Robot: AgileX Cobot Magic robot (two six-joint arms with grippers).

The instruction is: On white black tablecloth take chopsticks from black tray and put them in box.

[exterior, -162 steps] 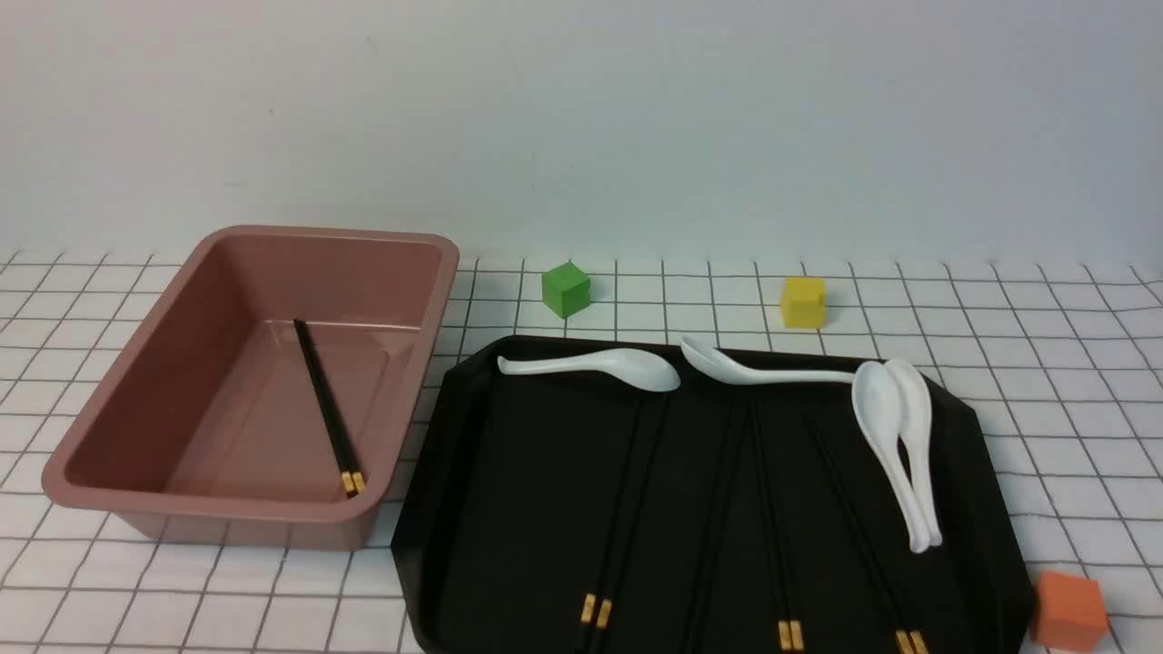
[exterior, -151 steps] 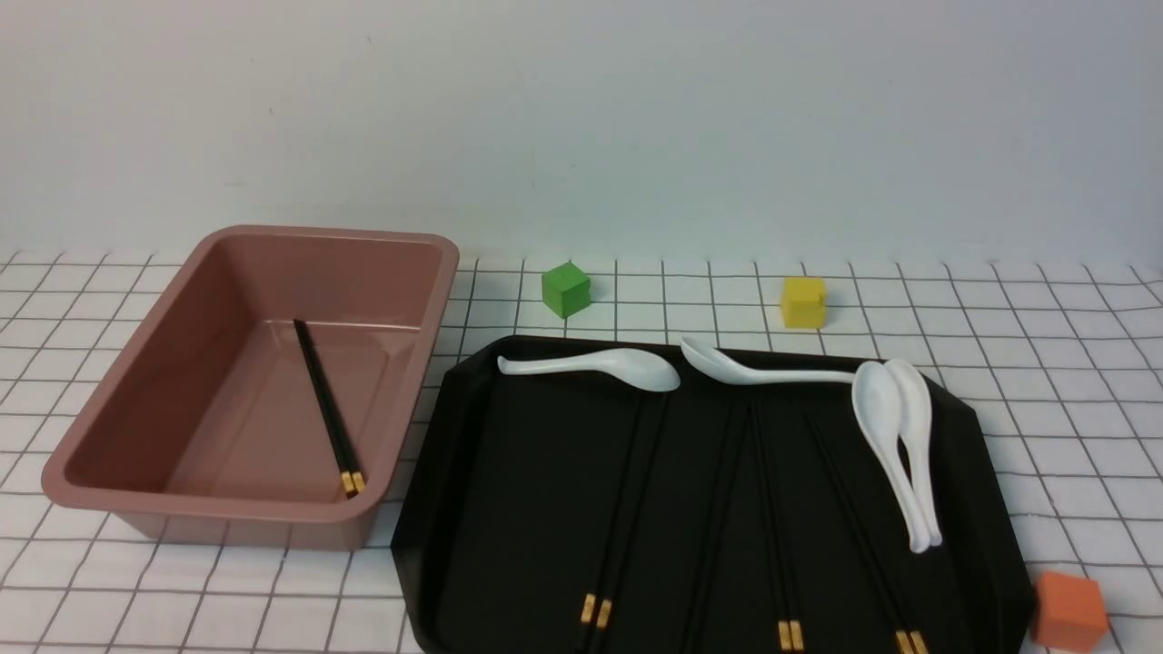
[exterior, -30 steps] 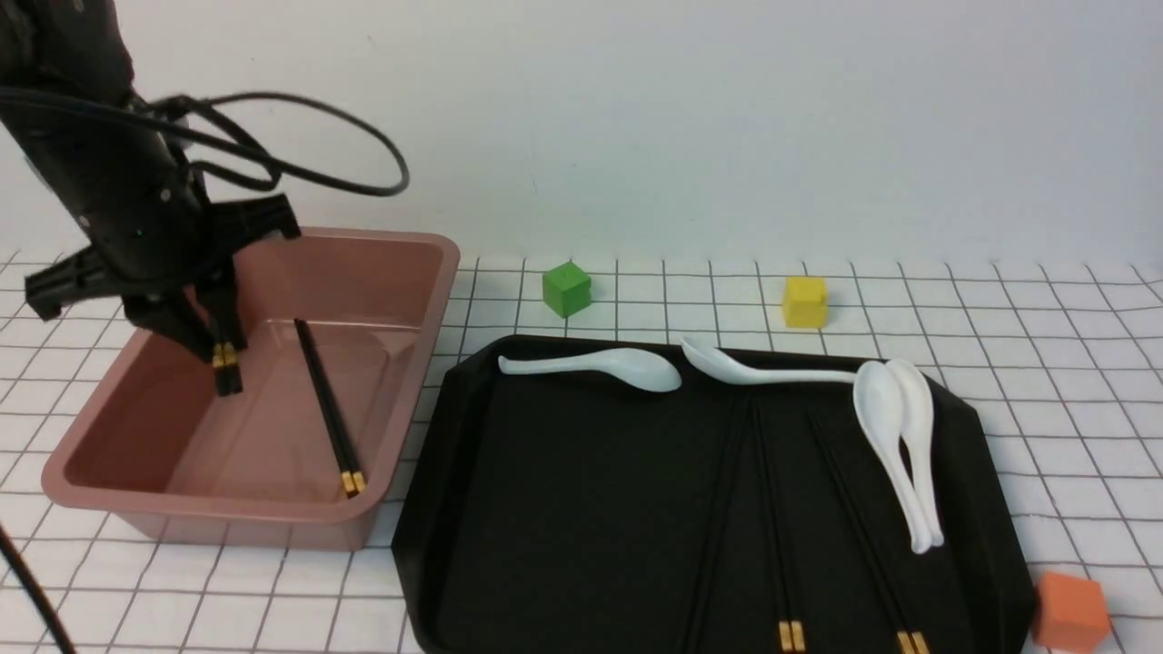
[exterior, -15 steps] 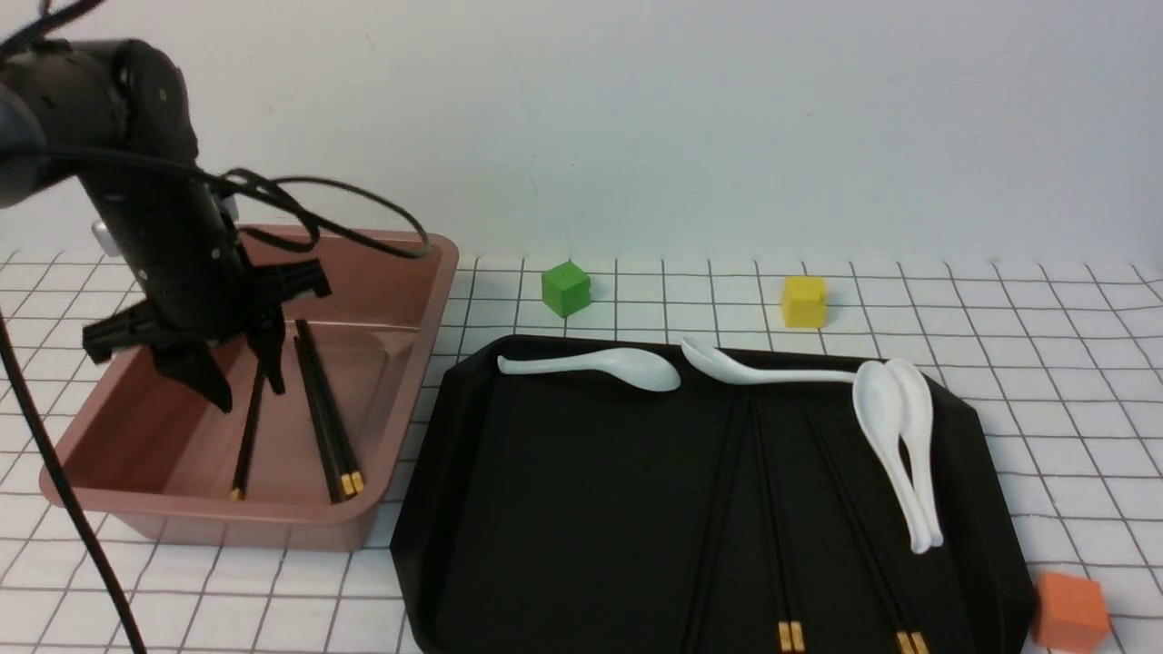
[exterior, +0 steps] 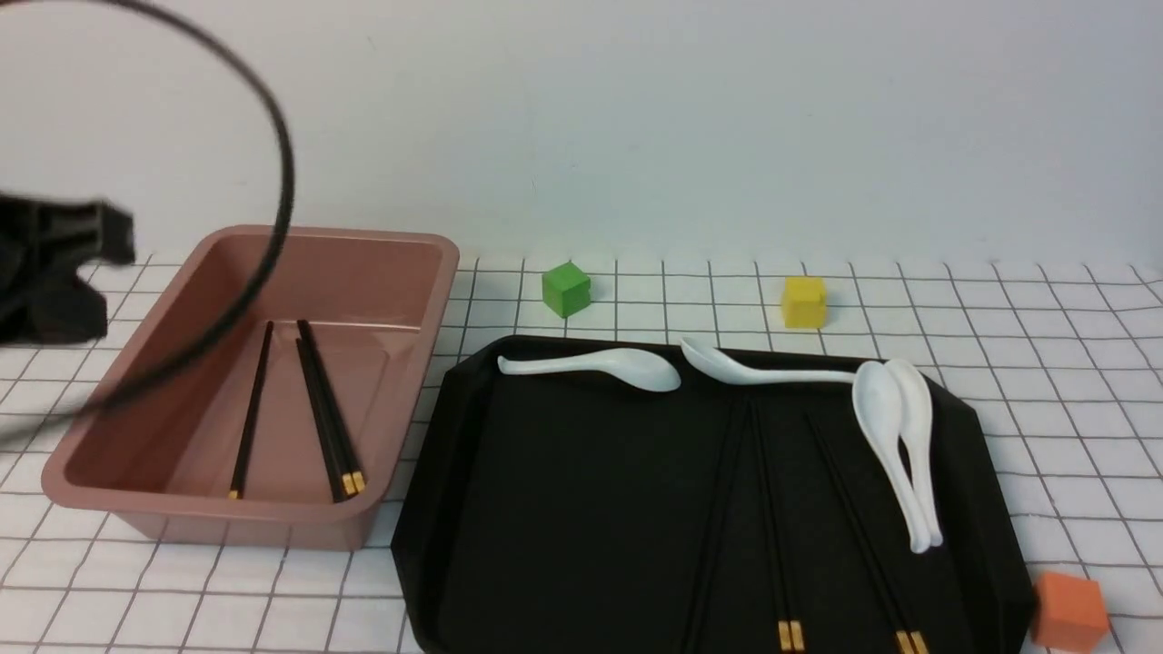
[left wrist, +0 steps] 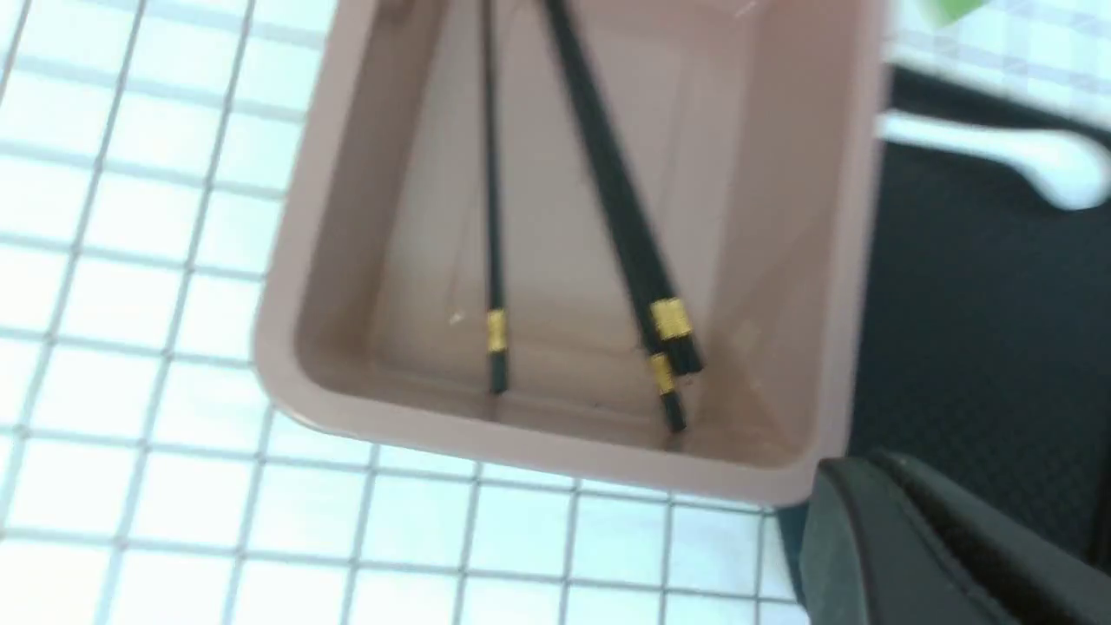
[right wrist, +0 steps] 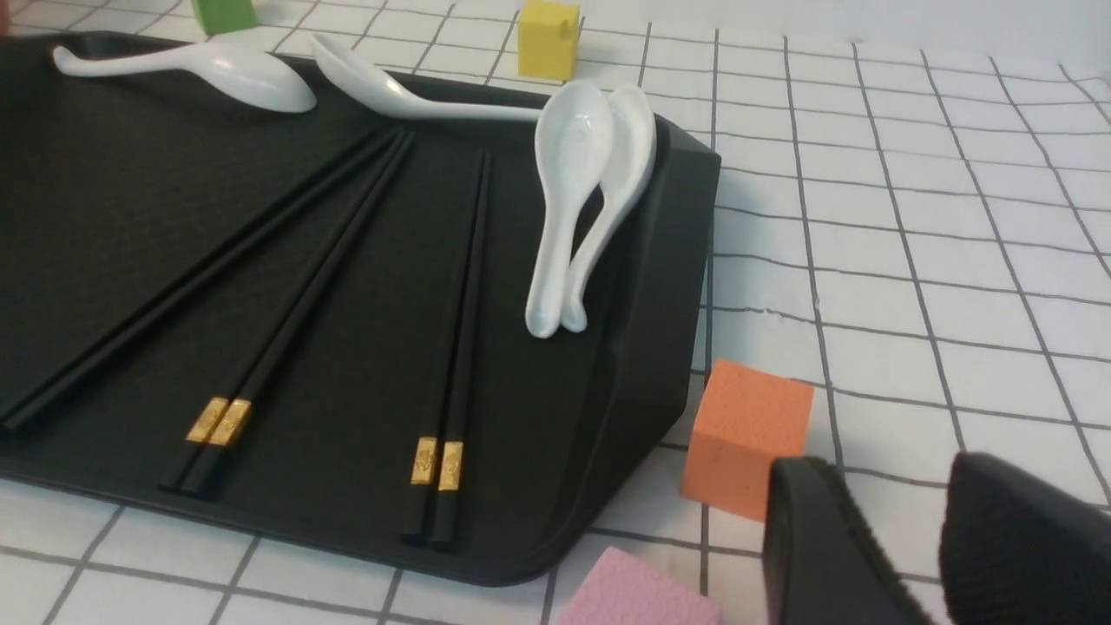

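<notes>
1. Judging by the layout, the job is part done. Some chopsticks (left wrist: 608, 174) lie in the box (exterior: 363, 238), one alone and the others bunched beside it. Three more pairs lie fanned out on the tray (exterior: 545, 509), blunt ends toward the robot.
2. The step in hand looks like fetching the next pair. It would go best to come straight down near the gold bands, where the two sticks lie touching, and pinch across both at once. They lie flat on a glossy surface, so a shallow or off-centre pinch could flick one away.
3. Keep clear of the spoons (exterior: 895, 445) at the tray's far side. Carry the pair level, line it up with the box's long side and let go low.
4. The left tool (exterior: 64, 263) is a blur beside the box. It is fully shut, and no stick shows in it.
5. The right tool (right wrist: 885, 495) has its jaws apart with a clear gap and is empty. It sits low over the desk cloth (exterior: 1045, 381), near the orange block (right wrist: 746, 438) and pink block (right wrist: 642, 595).
</notes>
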